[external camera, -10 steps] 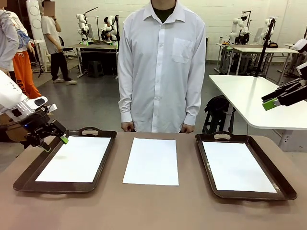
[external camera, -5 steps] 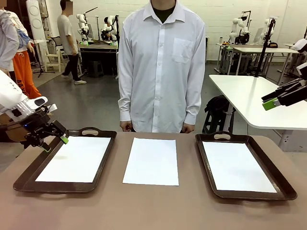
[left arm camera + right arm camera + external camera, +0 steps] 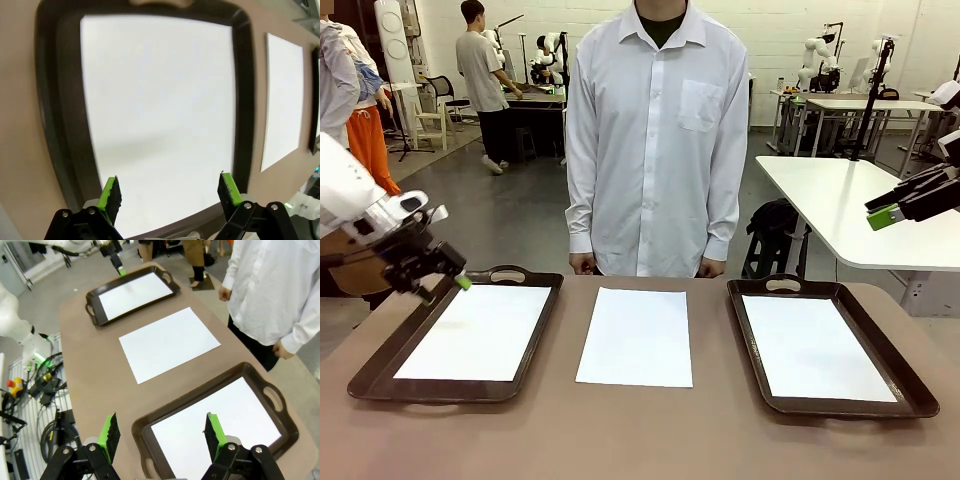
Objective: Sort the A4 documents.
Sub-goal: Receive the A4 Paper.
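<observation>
Carry the left claw [image 3: 445, 278], wide and empty at the left tray's [image 3: 380, 370] eleven o'clock corner, to the loose sheet [image 3: 636, 336] at that tray's three o'clock. Slide under one edge, pinch lightly. Leave the right claw [image 3: 883, 215], also wide and empty, high at three o'clock.

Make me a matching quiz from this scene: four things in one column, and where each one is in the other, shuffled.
Things:
1. middle sheet
2. left end effector
3. right end effector
4. person's hand

Places:
A. raised high, above the near end of the right tray
B. hanging at the far edge of the table
C. flat on the bare table between the two trays
D. open, low by the far left corner of the left tray

Pairs: 1-C, 2-D, 3-A, 4-B
</observation>
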{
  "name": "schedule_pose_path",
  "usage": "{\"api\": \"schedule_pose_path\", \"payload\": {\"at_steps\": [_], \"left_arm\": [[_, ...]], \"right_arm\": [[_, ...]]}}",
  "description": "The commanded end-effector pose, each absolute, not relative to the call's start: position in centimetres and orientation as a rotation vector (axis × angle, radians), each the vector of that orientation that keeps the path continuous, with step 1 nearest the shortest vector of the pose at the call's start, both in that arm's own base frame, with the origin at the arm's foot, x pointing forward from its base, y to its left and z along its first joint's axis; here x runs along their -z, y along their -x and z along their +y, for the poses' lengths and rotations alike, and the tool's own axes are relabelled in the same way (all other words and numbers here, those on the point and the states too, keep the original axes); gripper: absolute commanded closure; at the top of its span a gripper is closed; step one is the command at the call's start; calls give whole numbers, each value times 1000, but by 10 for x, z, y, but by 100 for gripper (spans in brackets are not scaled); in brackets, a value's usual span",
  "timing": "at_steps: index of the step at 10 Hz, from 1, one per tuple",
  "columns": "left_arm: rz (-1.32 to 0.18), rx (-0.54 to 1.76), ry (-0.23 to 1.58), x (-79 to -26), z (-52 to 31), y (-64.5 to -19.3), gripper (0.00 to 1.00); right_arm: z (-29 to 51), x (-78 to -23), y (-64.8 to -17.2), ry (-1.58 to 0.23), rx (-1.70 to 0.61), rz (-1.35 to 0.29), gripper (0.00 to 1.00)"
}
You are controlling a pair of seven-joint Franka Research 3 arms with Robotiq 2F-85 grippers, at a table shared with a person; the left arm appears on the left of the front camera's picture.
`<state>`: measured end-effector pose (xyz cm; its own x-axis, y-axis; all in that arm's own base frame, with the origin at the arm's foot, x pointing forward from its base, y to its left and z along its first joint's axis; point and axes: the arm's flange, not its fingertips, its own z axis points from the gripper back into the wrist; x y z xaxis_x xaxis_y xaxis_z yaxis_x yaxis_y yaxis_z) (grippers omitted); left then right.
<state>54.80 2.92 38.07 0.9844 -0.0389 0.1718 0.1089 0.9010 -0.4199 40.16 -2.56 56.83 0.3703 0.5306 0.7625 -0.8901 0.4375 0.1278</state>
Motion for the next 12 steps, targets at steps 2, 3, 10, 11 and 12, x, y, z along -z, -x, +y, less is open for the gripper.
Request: {"api": "schedule_pose_path", "payload": {"at_steps": [2, 3, 10, 11, 12], "left_arm": [[-418, 330, 389, -472, 5, -519, 0], [-436, 456, 449, -490, 8, -501, 0], [-647, 986, 696, -579, 36, -420, 0], [-689, 937, 624, -585, 38, -413, 0], [-719, 852, 533, -587, 37, -408, 0]], "right_arm": [[-26, -567, -402, -593, -981, -710, 11], [-26, -567, -402, -593, -981, -710, 11], [-26, -567, -402, -593, -981, -710, 11], [-26, -567, -402, -593, -981, -710, 11], [-26, -567, -402, -593, -981, -710, 11]]}}
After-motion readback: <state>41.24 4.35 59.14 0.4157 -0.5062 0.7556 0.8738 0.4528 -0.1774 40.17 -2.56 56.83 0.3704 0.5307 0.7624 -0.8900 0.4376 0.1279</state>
